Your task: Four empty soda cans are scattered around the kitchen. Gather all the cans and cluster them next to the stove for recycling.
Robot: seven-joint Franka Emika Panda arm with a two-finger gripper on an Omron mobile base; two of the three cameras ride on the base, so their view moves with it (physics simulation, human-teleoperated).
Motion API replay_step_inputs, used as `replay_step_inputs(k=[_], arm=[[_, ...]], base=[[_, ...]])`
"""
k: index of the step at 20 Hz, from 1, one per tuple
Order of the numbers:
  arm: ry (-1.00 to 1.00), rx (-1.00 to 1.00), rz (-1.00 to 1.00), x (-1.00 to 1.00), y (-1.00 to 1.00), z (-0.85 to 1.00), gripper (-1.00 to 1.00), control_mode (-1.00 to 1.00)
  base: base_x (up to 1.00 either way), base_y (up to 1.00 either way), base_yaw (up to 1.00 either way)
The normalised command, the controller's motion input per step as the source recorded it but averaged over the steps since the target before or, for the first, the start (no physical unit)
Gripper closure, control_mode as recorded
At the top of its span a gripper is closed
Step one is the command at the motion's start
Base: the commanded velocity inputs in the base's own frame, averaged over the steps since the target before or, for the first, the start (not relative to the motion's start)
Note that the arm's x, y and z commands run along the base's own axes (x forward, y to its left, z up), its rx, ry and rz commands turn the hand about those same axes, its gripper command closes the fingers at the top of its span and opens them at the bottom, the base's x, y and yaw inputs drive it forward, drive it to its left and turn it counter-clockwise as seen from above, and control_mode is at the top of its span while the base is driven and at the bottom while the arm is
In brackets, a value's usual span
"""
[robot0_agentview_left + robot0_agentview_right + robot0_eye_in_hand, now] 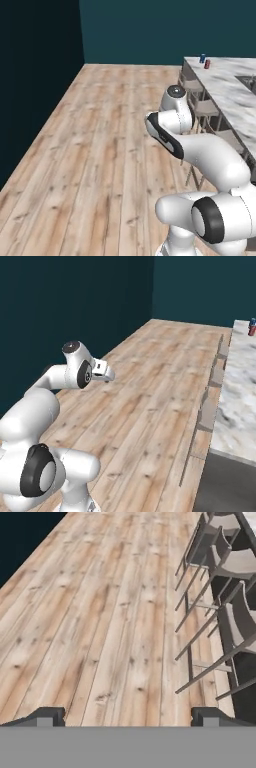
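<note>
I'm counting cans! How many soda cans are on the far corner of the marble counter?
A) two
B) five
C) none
A: a blue can and a red can stand side by side on the marble counter's far corner.

place: home kitchen, rendered
floor (100,150): light wood planks
walls (150,30): dark teal, far and left
counter (225,85): marble-look top, right side
stools (235,562): grey, tucked along the counter edge
cans (205,61): two, far end of the counter
</note>
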Motion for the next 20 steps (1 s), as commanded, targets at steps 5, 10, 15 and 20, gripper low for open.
replay_step_inputs(k=[5, 10, 15, 20], arm=[[0.0, 0.0, 0.0, 0.0, 0.0, 0.0, -1.0, 1.0], [0.0, 0.0, 0.0, 0.0, 0.0, 0.0, -1.0, 1.0], [0.0, 0.0, 0.0, 0.0, 0.0, 0.0, -1.0, 1.0], [0.0, 0.0, 0.0, 0.0, 0.0, 0.0, -1.0, 1.0]], base=[[0.36, 0.51, -0.22], [0.53, 0.51, -0.21], [0.52, 0.44, -0.19], [0.64, 0.46, -0.18]])
